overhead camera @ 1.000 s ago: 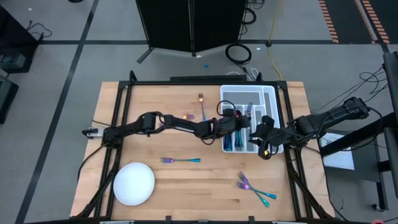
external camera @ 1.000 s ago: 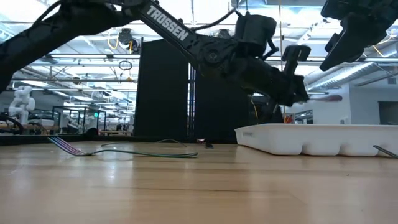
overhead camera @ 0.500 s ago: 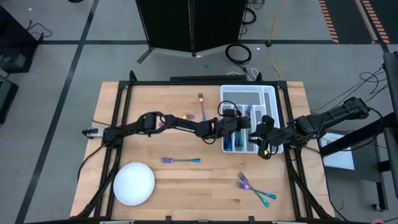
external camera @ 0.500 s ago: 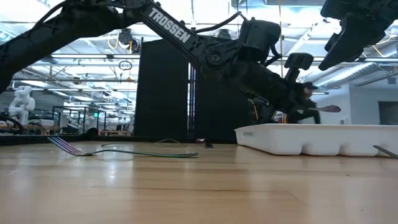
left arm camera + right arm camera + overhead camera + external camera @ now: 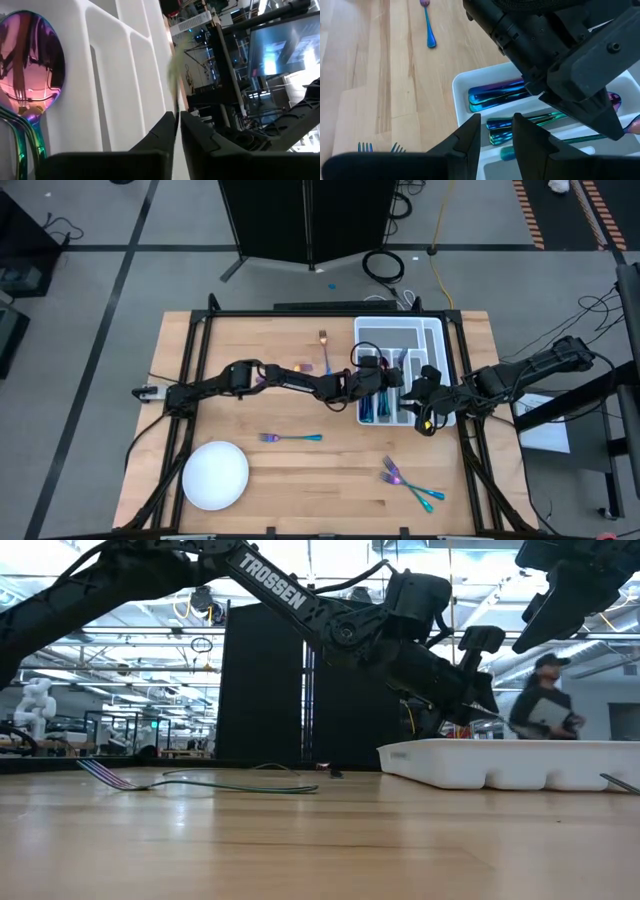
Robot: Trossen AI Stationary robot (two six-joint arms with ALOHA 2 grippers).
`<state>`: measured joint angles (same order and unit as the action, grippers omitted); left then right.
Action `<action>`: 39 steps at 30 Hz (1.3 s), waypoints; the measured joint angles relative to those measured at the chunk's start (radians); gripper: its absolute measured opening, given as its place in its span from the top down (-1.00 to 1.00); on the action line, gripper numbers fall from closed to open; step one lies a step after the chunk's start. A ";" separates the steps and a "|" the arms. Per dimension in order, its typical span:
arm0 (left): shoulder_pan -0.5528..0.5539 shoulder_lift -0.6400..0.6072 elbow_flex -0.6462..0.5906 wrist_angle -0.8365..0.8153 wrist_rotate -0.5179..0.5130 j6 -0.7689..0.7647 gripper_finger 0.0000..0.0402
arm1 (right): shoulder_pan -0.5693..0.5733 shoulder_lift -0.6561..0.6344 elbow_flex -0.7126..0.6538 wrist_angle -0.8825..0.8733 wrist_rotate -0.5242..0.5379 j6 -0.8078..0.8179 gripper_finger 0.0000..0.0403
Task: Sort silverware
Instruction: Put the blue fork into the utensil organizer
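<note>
The white divided tray (image 5: 440,330) stands at the table's far right, with several blue and teal pieces of silverware (image 5: 375,405) at its near end. A pink spoon (image 5: 30,60) lies in one compartment. My left gripper (image 5: 392,382) reaches over the tray from the left and is shut on a slim piece of silverware (image 5: 495,714), just above the tray's rim (image 5: 480,765). My right gripper (image 5: 410,396) hangs open and empty above the tray's near end (image 5: 460,85), higher than the left one (image 5: 560,600). Loose forks lie on the table (image 5: 290,438), (image 5: 405,478), (image 5: 325,345). My left gripper pinches the slim piece between its two fingers; it shows edge-on as a thin strip (image 5: 173,85) running out from the fingertips. In the low view the piece sticks out past the fingers over the tray, lifted clear. Which part the fingers are on is hidden by them.
A round white plate (image 5: 215,475) sits at the table's near left. A small purple piece (image 5: 300,367) lies left of the tray. A black cabinet (image 5: 305,220) stands beyond the far edge. A person (image 5: 545,710) shows in the room behind the tray.
My left gripper has gone down a little toward the tray with its piece, tipping its fingers lower. A person has come into the low view behind the tray. My right gripper has kept still.
</note>
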<state>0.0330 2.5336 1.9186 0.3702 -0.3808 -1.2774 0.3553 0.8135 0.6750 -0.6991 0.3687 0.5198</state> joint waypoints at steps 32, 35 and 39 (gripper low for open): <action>0.022 -0.149 -0.002 0.016 0.085 0.527 0.70 | 0.000 -0.004 0.000 -0.001 -0.004 0.001 0.53; 0.024 -0.223 -0.002 -0.114 0.045 0.659 0.70 | 0.000 -0.004 0.000 -0.002 -0.004 0.015 0.53; 0.033 -0.326 -0.002 -0.310 -0.003 0.839 0.70 | 0.000 -0.004 0.000 -0.002 -0.004 0.024 0.53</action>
<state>0.0663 2.2072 1.9171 0.0605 -0.3836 -0.4385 0.3553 0.8097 0.6750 -0.7006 0.3645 0.5433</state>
